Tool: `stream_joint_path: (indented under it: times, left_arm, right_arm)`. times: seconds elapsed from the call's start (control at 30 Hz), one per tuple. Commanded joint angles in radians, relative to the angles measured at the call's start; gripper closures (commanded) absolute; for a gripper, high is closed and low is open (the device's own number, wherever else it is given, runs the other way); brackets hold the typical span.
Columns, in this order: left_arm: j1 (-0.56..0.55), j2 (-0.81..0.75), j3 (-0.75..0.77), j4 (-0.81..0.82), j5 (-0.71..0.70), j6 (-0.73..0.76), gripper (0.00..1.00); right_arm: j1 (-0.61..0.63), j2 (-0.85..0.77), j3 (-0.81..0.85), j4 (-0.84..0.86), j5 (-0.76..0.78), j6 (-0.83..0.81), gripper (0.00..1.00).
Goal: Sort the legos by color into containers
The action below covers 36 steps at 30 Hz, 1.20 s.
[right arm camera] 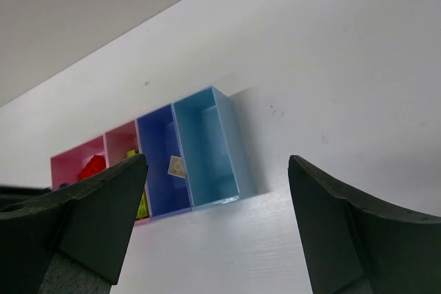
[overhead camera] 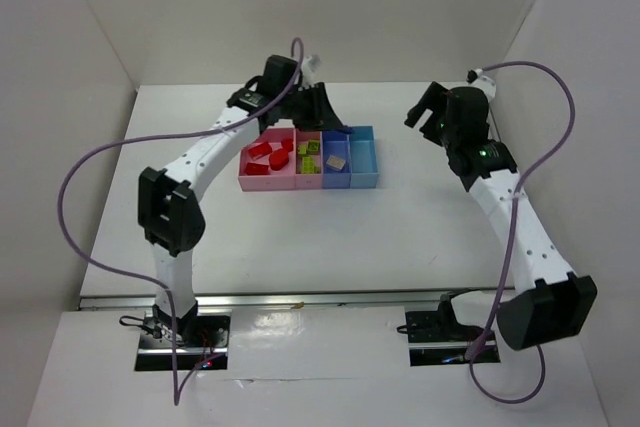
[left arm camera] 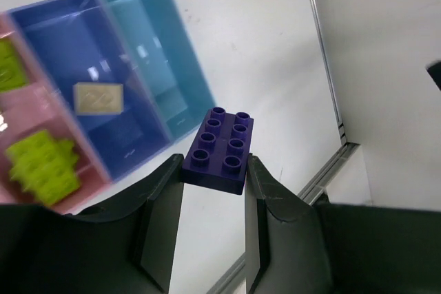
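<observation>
Dark blue-violet plastic: one blue brick (left arm camera: 219,149), two studs by four, studs turned toward the left wrist camera. It is clamped at its near end between the left jaws, which are closed to the brick's width with one finger (left arm camera: 275,211) on each long side. The brick is held off the surface (overhead camera: 400,237). In the left wrist view it shows against bare white, just beside a corner of the light blue bin (left arm camera: 155,53).

Bins: four shallow rectangular trays joined in one row near the middle of the surface. In the top view, left to right:
- Left pink bin (overhead camera: 275,179): holds several red bricks (overhead camera: 268,154).
- Right pink bin (overhead camera: 309,180): holds the green bricks (overhead camera: 310,155), which are blurred in the left wrist view.
- Periwinkle bin (overhead camera: 337,180): holds one tan brick (overhead camera: 337,161), lying flat.
- Light blue bin: right end of the row.

Left arm (overhead camera: 205,157): white links with black joints. It reaches from the near left base to the far side of the row, with its jaws above the far ends of the bins.

Right arm (overhead camera: 500,187): the same make. Its jaws are spread wide and hold nothing. They are raised off the surface, well apart from the bins and to their right. The right wrist view looks between the two dark fingers (right arm camera: 89,218) at the row of bins.

Cables (overhead camera: 75,197): violet, one looping beside each arm.
</observation>
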Motion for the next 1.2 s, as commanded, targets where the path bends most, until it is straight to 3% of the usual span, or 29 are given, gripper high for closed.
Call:
stream_joint_path:
  times: [0.0, 0.2, 0.4, 0.57, 0.63, 0.67, 0.73, 0.8, 1.0, 1.07, 1.17]
  left_arm:
    - [-0.053, 0.109, 0.110, 0.084, 0.022, -0.014, 1.00]
    - [-0.097, 0.330, 0.298, 0.045, -0.063, -0.037, 1.00]
    - [-0.119, 0.354, 0.296, 0.087, -0.220, -0.056, 1.00]
    - [-0.128, 0.390, 0.315, 0.098, -0.251, -0.056, 0.98]
    - [-0.137, 0.407, 0.331, 0.098, -0.240, -0.056, 0.66]
    - [-0.137, 0.418, 0.341, 0.098, -0.226, -0.056, 0.38]
    - [-0.137, 0.418, 0.341, 0.098, -0.217, -0.056, 0.21]
    - [-0.137, 0.418, 0.341, 0.098, -0.217, -0.056, 0.10]
    - [-0.137, 0.375, 0.332, 0.098, -0.168, -0.047, 0.10]
    - [-0.137, 0.335, 0.341, 0.088, -0.119, -0.021, 0.10]
    - [-0.137, 0.243, 0.324, 0.064, -0.056, 0.034, 0.10]
  right_arm:
    - [-0.028, -0.084, -0.039, -0.071, 0.087, 0.038, 0.10]
    - [-0.086, -0.146, -0.059, -0.138, 0.052, 0.038, 0.10]
    - [-0.118, -0.156, -0.090, -0.161, 0.000, 0.038, 0.10]
    - [-0.118, -0.156, -0.099, -0.152, -0.022, 0.038, 0.10]
    - [-0.128, -0.156, -0.108, -0.138, -0.045, 0.038, 0.10]
    - [-0.128, -0.156, -0.108, -0.128, -0.045, 0.038, 0.10]
    - [-0.128, -0.156, -0.117, -0.118, -0.054, 0.038, 0.10]
    - [-0.128, -0.147, -0.117, -0.118, -0.064, 0.038, 0.10]
    - [-0.128, -0.147, -0.117, -0.118, -0.064, 0.038, 0.10]
    - [-0.128, -0.147, -0.117, -0.118, -0.064, 0.027, 0.03]
    - [-0.128, -0.104, -0.076, -0.196, 0.081, 0.070, 0.00]
